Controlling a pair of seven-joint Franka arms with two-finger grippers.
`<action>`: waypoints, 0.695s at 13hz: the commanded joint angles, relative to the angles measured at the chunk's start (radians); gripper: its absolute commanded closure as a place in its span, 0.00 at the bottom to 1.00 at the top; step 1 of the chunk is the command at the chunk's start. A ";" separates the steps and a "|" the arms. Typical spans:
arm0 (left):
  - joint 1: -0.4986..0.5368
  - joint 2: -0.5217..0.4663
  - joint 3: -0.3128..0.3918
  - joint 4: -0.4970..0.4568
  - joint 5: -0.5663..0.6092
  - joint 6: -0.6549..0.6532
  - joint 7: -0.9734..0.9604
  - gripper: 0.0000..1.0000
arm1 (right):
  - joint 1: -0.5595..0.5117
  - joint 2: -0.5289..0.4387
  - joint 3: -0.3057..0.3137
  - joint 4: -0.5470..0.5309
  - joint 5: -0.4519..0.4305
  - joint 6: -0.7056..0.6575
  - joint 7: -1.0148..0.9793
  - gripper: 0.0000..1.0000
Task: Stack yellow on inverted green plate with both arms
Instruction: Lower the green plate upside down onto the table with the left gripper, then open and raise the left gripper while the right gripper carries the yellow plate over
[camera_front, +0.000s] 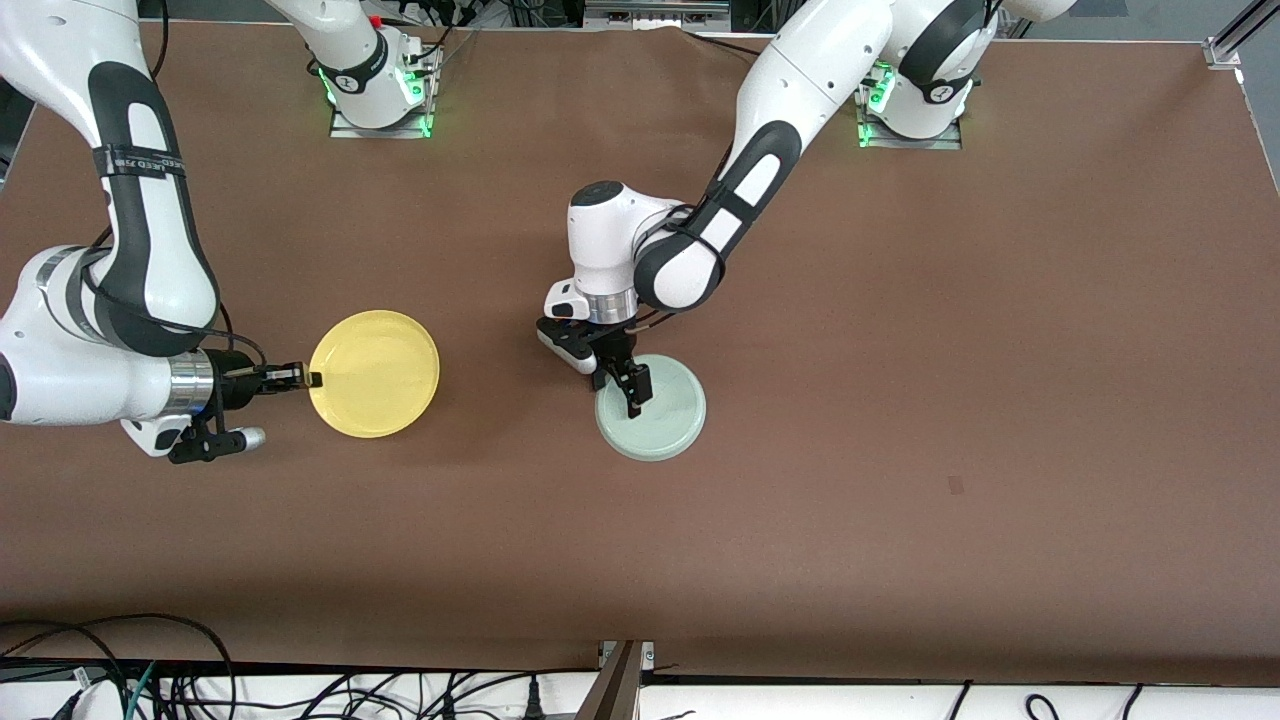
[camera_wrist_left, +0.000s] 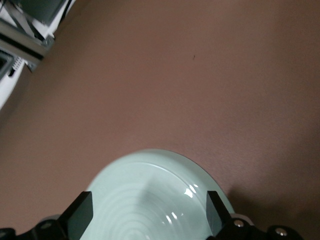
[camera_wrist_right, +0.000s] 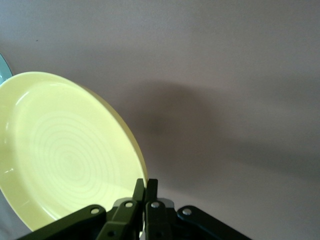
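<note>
the right end effector (camera_front: 308, 379), reaching in from the right arm's end of the surface (camera_front: 900, 400), is pinched tight on the rim of the yellow plate (camera_front: 374, 373); the right wrist view shows the two fingers (camera_wrist_right: 145, 192) pressed together over that rim, with the plate right side up and appearing raised off the surface at a tilt. the green plate (camera_front: 655, 410) lies near the middle of the surface, well apart from the yellow one and slightly nearer the front camera. the left end effector (camera_front: 628, 388) hangs just over it with its fingers (camera_wrist_left: 80, 215) spread wide and gripping nothing. the concentric rings and flat face seen in the left wrist view suggest the green plate already rests upside down, though this is a judgement. on that reading the inversion is done and the yellow plate is secured; what remains is to carry the yellow plate across, clear the left arm from above the green plate, and set yellow on top.
</note>
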 joint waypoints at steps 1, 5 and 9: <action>0.026 -0.066 -0.054 -0.036 -0.140 -0.010 0.017 0.00 | 0.022 -0.002 0.003 -0.007 -0.012 -0.009 0.035 1.00; 0.092 -0.156 -0.068 -0.042 -0.494 -0.059 0.006 0.00 | 0.072 0.003 0.008 -0.047 -0.001 0.063 0.068 1.00; 0.169 -0.257 -0.070 -0.039 -0.588 -0.291 0.032 0.00 | 0.155 0.018 0.008 -0.079 0.007 0.160 0.164 1.00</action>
